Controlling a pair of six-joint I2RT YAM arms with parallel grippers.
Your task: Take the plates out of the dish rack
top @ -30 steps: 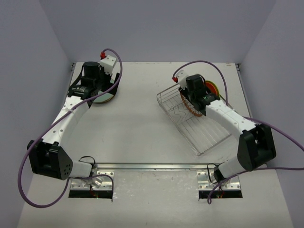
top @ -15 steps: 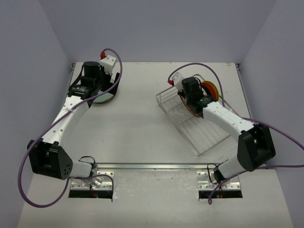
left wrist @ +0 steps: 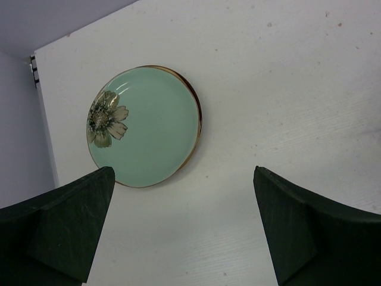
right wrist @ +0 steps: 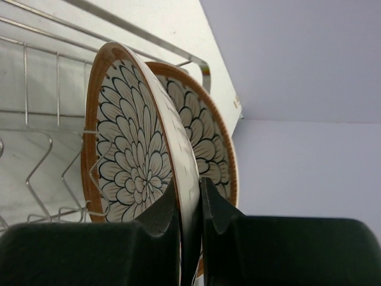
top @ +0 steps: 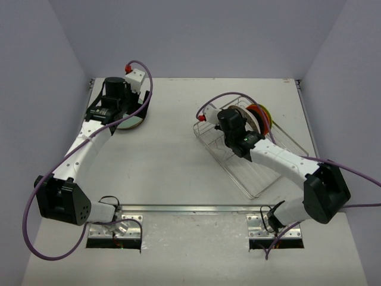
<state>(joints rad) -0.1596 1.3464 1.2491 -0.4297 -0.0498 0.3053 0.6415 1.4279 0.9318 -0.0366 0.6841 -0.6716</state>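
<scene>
Left gripper (left wrist: 183,190) is hovering, fingers spread wide. Right arm (top: 280,158) is reaching forward; right gripper (right wrist: 189,193) is pinching the rim of the patterned plate (right wrist: 134,158) between nearly closed fingers.

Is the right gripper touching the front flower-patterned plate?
Touching. The right wrist view shows the right gripper closed on the rim of the front patterned plate, pressing both faces with no gap visible.
</scene>
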